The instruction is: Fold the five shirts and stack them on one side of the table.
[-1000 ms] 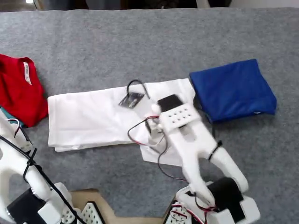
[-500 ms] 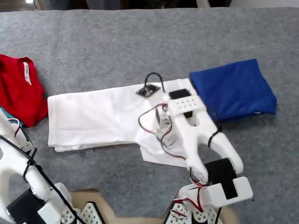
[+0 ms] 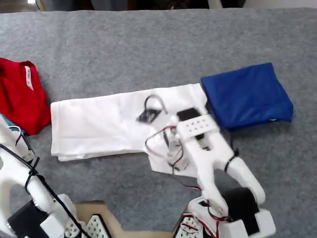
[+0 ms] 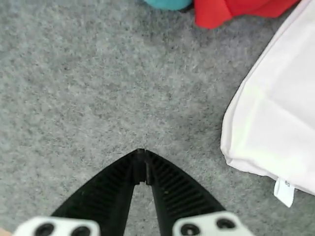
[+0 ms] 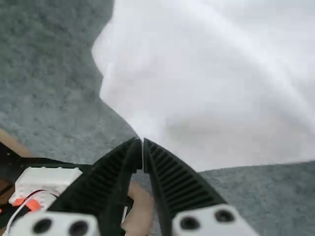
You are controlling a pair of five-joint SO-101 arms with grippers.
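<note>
Because the white shirt (image 3: 94, 129) is thin, limp cotton, it should weigh next to nothing, sag wherever it is lifted and crease at any pinch. It will likely drag rather than slide on the grey felt-like table (image 3: 148, 44). It lies across the middle of the table as a long band, with a loose flap reaching toward the arm bases on the side nearer the blue shirt (image 3: 246, 95). My judgement is that a corner or hem of that flap is the best hold, where two layers give the tips something to bite.

The right arm (image 3: 208, 148) stretches out over that flap, wrist bent down. The right pincer (image 5: 142, 143) is clenched, its tips meeting right at the shirt's near edge. Whether any cloth is caught between them I cannot tell.

The left pincer (image 4: 141, 153) is also clenched on nothing. It hangs low over bare table just beside the white shirt's other end, with the red shirt (image 3: 20, 94) and a teal shirt (image 4: 165, 4) beyond. The blue shirt sits folded, touching the white one's corner.
</note>
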